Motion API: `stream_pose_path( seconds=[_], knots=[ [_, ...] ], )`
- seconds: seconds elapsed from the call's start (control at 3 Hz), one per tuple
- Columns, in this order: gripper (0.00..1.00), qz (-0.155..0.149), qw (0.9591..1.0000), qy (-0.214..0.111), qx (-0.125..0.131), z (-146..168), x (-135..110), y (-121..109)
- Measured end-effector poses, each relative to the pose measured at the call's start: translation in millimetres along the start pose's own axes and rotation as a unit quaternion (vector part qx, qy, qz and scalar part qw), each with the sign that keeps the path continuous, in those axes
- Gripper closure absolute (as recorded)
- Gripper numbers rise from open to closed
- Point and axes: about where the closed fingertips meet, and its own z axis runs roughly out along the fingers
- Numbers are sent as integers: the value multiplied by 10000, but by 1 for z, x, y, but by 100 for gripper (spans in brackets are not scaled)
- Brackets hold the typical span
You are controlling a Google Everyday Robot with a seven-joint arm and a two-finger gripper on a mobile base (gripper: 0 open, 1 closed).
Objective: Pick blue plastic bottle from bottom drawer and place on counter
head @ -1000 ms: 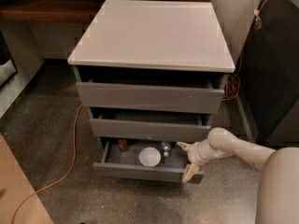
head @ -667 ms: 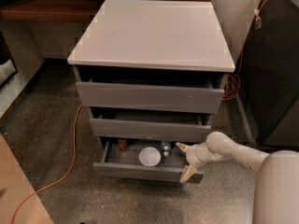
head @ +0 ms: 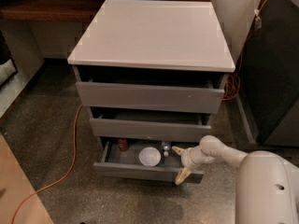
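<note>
At the right end of the drawer (head: 140, 172), the gripper (head: 181, 163) gapes empty just beside the bottle (head: 165, 148), not yet lined up to grasp it.

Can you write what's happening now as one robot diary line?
end effector: open, right end of bottom drawer | blue plastic bottle: in drawer, not held

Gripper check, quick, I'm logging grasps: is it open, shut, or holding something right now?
Gripper: open, holding nothing, at the right end of the pulled-out bottom drawer, just right of the blue plastic bottle.
</note>
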Motion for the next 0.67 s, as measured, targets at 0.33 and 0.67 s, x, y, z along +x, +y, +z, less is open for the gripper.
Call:
stream_pose_path(
  seconds=[0.33, 0.67],
  knots=[
    [0, 115, 9999, 34, -30, 27, 13, -1],
    [0, 309, 9991, 231, -189, 61, 35, 3]
  ],
)
